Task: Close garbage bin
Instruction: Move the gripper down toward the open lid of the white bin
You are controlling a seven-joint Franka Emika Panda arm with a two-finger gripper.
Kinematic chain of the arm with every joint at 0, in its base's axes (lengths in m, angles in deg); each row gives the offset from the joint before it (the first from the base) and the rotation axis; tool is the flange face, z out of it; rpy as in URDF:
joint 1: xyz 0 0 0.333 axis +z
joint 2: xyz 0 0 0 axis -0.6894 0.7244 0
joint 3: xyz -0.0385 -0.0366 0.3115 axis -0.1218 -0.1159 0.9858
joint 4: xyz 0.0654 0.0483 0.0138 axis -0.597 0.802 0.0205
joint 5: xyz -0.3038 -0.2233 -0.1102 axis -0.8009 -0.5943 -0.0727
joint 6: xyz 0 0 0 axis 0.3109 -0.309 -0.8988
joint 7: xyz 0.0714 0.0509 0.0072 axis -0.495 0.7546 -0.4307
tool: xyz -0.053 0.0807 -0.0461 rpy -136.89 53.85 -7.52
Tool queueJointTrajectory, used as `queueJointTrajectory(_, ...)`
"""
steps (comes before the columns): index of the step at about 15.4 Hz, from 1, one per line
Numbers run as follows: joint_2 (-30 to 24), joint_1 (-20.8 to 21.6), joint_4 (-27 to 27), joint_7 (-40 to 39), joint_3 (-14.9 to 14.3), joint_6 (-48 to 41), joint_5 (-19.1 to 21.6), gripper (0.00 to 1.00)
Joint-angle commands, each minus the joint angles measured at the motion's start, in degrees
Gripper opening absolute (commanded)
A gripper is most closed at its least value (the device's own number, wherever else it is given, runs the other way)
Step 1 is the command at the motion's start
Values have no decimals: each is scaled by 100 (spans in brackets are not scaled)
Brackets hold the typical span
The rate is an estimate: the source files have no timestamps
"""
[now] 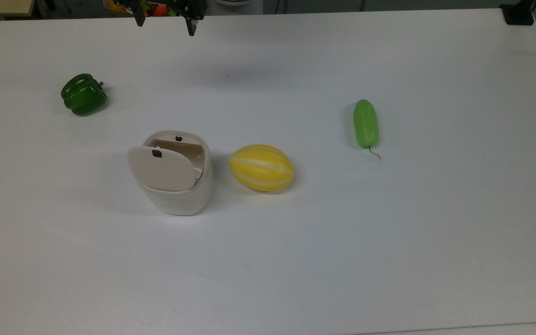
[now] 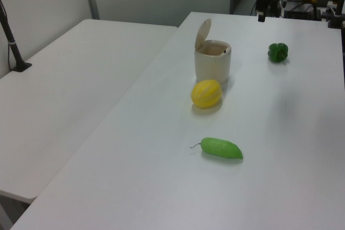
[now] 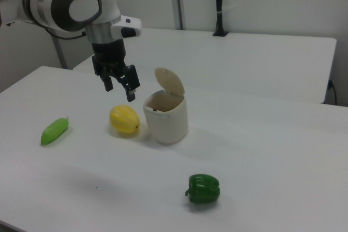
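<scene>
1. On the white table (image 1: pixel 389 242), the small cream plastic garbage bin (image 1: pixel 178 186) stands just at the top view's left of the yellow striped melon (image 1: pixel 262 167).
2. The pale green cucumber-like gourd (image 1: pixel 365 123) lies well apart at the top view's right.
3. The dark green bell pepper (image 1: pixel 83 94) sits up-left of the bin.
4. The black two-finger gripper (image 1: pixel 165 23) apparently hangs above the table's far edge.

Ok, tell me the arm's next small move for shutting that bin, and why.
Probably bring the gripper over behind the raised lid. The garbage bin stands open, its lid tipped up on the hinge, and the gripper hangs open in the air, apart from it and holding nothing. From there it could push the lid down.
</scene>
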Motion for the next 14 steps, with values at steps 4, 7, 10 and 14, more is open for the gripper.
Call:
queueJointTrajectory(4, -95, -52, 101, -28, 84, -105, -77, 93)
queueJointTrajectory(7, -87, -52, 110, -46, 92, -114, -68, 54)
queueJointTrajectory(10, -87, -96, 92, -221, 92, -106, 20, 13)
queueJointTrajectory(14, 97, -96, -197, -405, 101, 17, 239, 0)
